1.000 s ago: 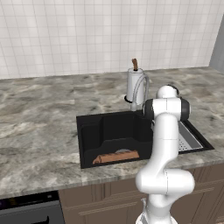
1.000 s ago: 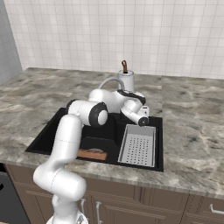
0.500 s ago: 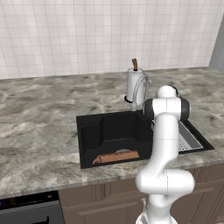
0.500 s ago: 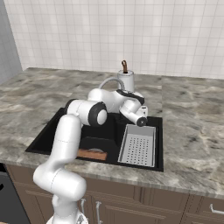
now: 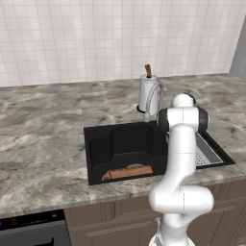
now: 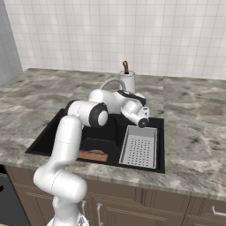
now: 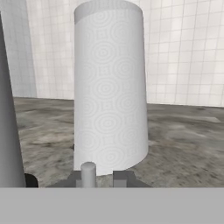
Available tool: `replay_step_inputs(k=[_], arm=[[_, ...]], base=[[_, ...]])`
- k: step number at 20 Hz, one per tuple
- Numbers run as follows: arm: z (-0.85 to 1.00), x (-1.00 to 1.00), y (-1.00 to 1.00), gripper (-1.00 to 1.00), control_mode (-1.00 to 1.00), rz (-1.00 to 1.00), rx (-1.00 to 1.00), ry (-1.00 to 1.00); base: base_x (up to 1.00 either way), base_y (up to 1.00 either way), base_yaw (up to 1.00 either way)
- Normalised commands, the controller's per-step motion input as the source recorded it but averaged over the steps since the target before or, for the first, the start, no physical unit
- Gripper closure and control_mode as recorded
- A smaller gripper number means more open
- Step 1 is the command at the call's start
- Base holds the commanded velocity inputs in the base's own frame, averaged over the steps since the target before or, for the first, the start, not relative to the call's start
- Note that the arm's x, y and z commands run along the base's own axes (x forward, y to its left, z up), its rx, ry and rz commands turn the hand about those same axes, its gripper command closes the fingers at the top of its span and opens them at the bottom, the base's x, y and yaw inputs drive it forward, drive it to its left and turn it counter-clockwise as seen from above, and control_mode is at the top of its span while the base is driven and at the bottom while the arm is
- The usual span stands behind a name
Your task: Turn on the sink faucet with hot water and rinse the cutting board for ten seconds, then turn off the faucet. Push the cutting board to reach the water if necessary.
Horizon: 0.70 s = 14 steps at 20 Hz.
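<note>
Stone counter (image 5: 43, 129) wall to wall, with the black sink (image 5: 120, 144) sunk near its front edge. White arm bent over the basin, more of its reach plain from the right base view than from the left, where its own elbow blocks the hand. Perforated grey tray (image 6: 140, 147) in the basin's right part, fully seen from the right base view (half hidden from the left). White cylinder with brown knob (image 6: 126, 80) on the counter behind the sink's back edge. Faucet (image 6: 109, 83) arching by it. Cutting board (image 5: 127, 172) flat on the basin floor, against the front wall. Gripper (image 7: 105, 178) low before the cylinder, fingertips close on the small grey handle (image 7: 88, 173); firm grasp or not, cannot tell.
</note>
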Motion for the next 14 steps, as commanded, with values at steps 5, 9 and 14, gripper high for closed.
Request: replay_step_inputs(k=[5, 9, 14], arm=[[0.00, 0.00, -0.35, 1.00, -1.00, 0.00, 0.00, 0.00], [0.00, -0.01, -0.42, 1.00, -1.00, 0.00, 0.00, 0.00], [0.00, -0.01, -0.44, 1.00, -1.00, 0.00, 0.00, 0.00]], base=[[0.00, 0.00, 0.00], [0.00, 0.00, 0.00], [0.00, 0.00, 0.00]])
